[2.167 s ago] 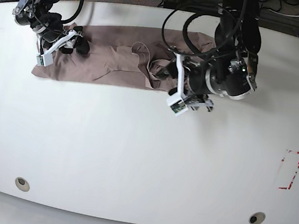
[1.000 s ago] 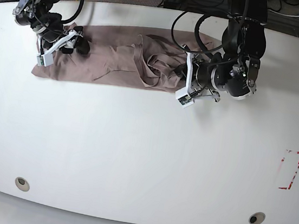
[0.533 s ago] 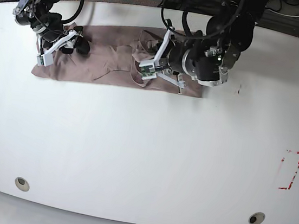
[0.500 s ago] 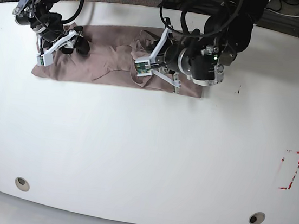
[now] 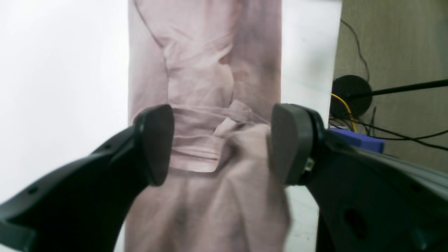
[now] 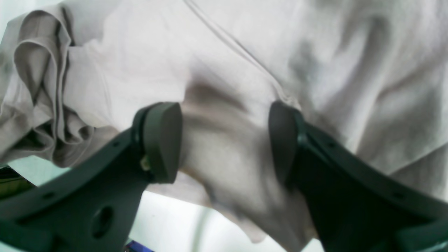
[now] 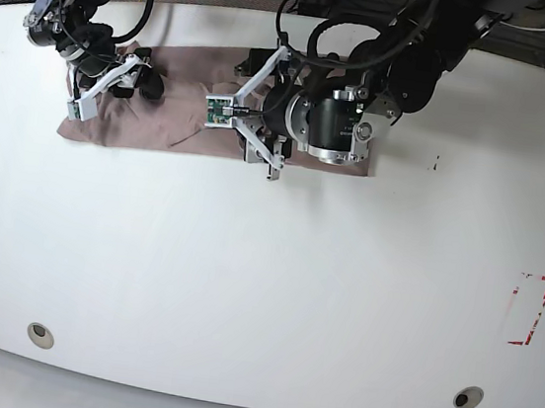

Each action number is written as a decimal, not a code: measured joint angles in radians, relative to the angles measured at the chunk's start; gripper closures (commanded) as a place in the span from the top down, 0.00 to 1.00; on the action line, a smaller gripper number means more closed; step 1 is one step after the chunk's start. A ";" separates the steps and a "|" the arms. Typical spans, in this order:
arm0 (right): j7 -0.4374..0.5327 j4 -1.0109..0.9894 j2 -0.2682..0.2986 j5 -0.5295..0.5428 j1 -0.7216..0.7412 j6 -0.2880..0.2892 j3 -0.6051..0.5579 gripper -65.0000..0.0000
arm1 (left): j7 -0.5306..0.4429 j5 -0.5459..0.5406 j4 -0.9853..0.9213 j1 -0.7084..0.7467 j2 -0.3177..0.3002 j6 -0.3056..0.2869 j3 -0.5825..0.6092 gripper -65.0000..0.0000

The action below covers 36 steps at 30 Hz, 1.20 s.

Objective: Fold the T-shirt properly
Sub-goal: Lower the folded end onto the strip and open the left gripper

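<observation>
Lying nine-to-three across the table (image 7: pixel 242 290): T-shirt (image 7: pixel 168 122). Wrist views alone show left gripper (image 5: pixel 222 143) and right gripper (image 6: pixel 224 140) jaws apart, empty.

Mauve T-shirt (image 7: pixel 182 88) (wrinkled), flat strip

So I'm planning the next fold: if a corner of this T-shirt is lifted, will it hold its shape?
Probably not. The T-shirt lies limp and creased on the table, so it would likely droop. Its bunched folds suggest layers may shift or drag along rather than lifting cleanly.
</observation>
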 measured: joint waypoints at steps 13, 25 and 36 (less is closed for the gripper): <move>0.010 -0.002 -0.005 -0.005 0.028 0.000 -0.002 0.57 | -0.023 0.013 0.001 0.009 -0.034 0.000 -0.356 0.51; 0.020 -0.002 -0.006 -0.005 0.040 0.000 -0.002 0.57 | -0.023 0.005 -0.001 0.071 -0.227 0.000 -0.143 0.38; 0.020 -0.002 -0.006 -0.005 0.041 0.000 -0.002 0.57 | -0.024 0.013 -0.002 -0.031 -0.192 0.000 0.146 0.38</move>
